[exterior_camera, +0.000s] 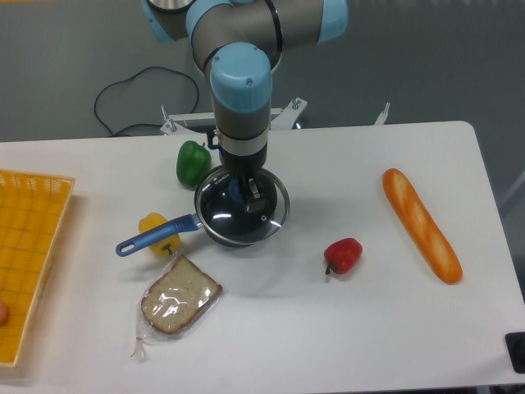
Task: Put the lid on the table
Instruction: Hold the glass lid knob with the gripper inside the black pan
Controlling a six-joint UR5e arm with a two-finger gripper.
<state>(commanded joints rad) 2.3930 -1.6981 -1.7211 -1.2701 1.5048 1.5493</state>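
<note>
Bread (179,298) front | lid (271,220) on saucepan (215,230) | pincer (246,193) over knob

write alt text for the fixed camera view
A robot gripper reaches down onto the glass lid sitting on a blue-handled saucepan on a white table, among green, yellow and red peppers, bagged bread, a baguette and a yellow tray.

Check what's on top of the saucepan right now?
The glass lid sits on the saucepan, with the gripper down at its centre. The knob is hidden by the gripper, and the jaws are partly open. The pan's inside looks dark through the glass.
</note>
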